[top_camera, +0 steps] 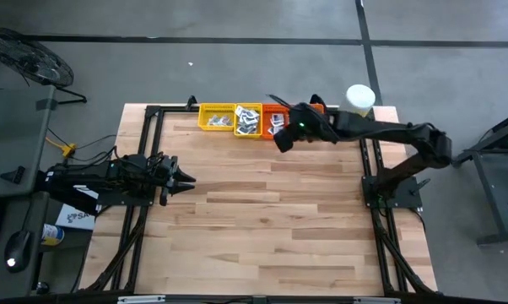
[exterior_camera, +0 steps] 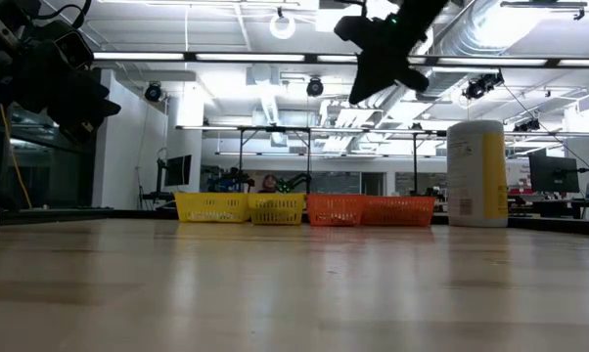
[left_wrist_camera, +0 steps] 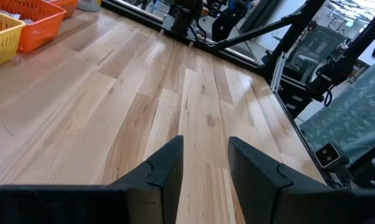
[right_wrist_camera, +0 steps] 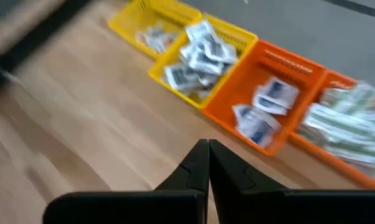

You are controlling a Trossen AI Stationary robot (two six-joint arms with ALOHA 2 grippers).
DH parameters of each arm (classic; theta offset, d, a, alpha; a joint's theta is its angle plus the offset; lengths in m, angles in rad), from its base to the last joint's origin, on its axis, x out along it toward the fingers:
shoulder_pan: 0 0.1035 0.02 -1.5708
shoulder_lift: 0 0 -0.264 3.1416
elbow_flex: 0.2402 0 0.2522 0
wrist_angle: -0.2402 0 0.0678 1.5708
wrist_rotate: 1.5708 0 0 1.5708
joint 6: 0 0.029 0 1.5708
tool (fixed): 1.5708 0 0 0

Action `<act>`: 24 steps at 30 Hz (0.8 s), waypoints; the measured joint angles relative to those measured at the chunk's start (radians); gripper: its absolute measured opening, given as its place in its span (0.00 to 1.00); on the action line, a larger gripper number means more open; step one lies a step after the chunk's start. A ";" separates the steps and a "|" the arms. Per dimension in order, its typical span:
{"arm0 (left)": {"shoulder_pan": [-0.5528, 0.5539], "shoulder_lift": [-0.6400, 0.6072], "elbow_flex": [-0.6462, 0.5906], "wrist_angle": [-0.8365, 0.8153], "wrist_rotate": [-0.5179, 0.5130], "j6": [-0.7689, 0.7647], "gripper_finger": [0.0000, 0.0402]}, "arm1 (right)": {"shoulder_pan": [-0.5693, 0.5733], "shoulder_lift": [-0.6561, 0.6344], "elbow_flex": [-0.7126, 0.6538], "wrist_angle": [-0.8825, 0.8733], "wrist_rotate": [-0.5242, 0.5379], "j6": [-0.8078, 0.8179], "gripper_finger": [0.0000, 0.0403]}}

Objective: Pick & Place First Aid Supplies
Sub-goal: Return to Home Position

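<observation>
The first aid supplies lie in a row of trays at the table's far edge. White packets fill a yellow tray [right_wrist_camera: 200, 53], white squares with blue centres [right_wrist_camera: 265, 109] lie in an orange tray, and white-and-green strips [right_wrist_camera: 346, 124] lie in the orange tray beside it. My right gripper [right_wrist_camera: 208, 149] hangs above the table just in front of the orange trays [top_camera: 276, 121]. It is shut, and nothing shows between its fingers. My left gripper [left_wrist_camera: 205, 149] waits open at the table's left side [top_camera: 185, 179], raised off the wood.
A further yellow tray [top_camera: 216, 116] ends the row on the left. A tall white-and-yellow canister [top_camera: 360, 98] stands at the far right corner. Black frame rails [top_camera: 153, 152] run along the table's left and right sides. Bare wood lies between the arms.
</observation>
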 joint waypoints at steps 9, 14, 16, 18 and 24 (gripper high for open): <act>0.000 0.000 0.000 0.000 0.000 0.000 0.32 | -0.004 -0.244 -0.461 0.524 -0.028 0.073 0.00; 0.000 0.000 0.000 0.000 0.000 0.000 0.32 | -0.004 -0.393 -0.661 0.648 -0.031 0.084 0.00; 0.000 0.000 0.000 0.000 0.000 0.000 0.32 | -0.004 -0.459 -0.739 0.699 -0.032 0.100 0.00; 0.000 0.000 0.000 0.000 0.000 0.000 0.32 | -0.004 -0.525 -0.816 0.736 -0.049 0.119 0.00; 0.000 0.000 0.000 0.000 0.000 0.000 0.32 | -0.004 -0.748 -0.979 0.756 -0.058 0.137 0.00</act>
